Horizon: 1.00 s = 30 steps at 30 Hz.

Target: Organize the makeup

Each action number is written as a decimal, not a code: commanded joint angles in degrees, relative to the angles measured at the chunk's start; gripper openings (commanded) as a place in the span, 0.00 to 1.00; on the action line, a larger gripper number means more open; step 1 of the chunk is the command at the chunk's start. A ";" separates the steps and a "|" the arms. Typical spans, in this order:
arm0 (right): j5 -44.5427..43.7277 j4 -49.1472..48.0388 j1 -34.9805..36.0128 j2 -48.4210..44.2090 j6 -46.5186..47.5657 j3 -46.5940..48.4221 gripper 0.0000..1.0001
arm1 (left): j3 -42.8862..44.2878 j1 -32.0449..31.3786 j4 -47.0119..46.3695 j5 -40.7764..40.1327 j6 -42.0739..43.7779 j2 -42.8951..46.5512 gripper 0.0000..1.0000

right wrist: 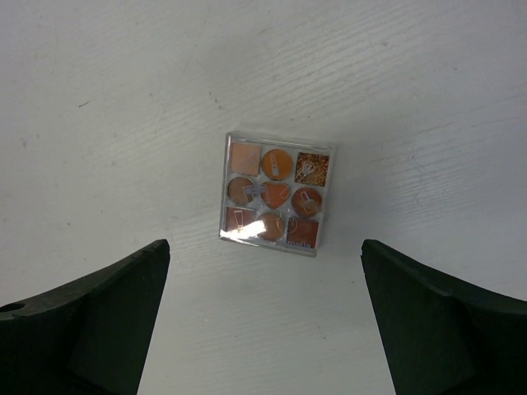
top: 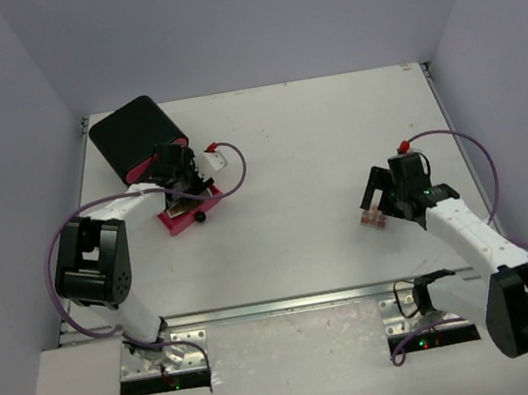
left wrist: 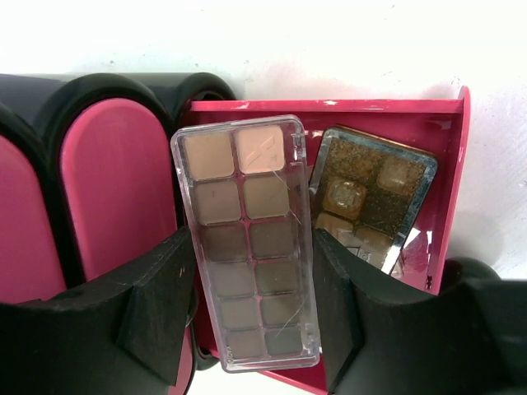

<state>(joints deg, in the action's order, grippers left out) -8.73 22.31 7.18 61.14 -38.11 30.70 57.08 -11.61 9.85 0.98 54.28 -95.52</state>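
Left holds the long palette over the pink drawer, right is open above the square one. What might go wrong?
The long palette sits tilted between the left fingers; released, it may land on the gold palette already in the pink drawer. The square palette lies flat on the table, askew to the open right fingers, so closing may spin it.

Open table (right wrist: 123, 99) around square palette (right wrist: 276, 193); pink drawer walls (left wrist: 451, 164) beside long palette (left wrist: 247, 239).

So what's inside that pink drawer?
A glittery brown palette lies in the pink drawer. The long palette, gripped by the left gripper, covers part of the drawer, so anything beneath it is hidden.
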 commanded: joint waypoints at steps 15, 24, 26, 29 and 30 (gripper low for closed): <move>-0.85 -1.12 -0.32 -1.82 1.55 -0.02 0.99 | 1.01 1.50 -1.86 -2.04 0.40 0.07 0.62; -0.93 -1.21 -0.32 -1.64 1.72 -0.46 0.99 | 0.67 1.41 -2.47 -0.12 -2.51 3.32 0.14; -0.80 -1.21 -0.32 -1.69 1.72 -0.46 0.99 | 0.72 1.41 -2.56 -1.73 -2.37 2.87 0.04; -0.88 -1.21 -0.32 -1.82 1.75 -0.31 0.99 | 0.58 1.41 -2.53 -2.12 -2.24 3.22 0.00; -1.01 -1.21 -0.30 -1.79 1.55 -0.31 0.99 | 0.53 1.41 -2.25 -1.84 -1.86 3.35 0.00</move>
<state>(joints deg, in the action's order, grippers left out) -8.75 22.33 7.18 60.36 -37.02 30.44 57.10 -10.79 9.09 -0.90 52.30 -94.59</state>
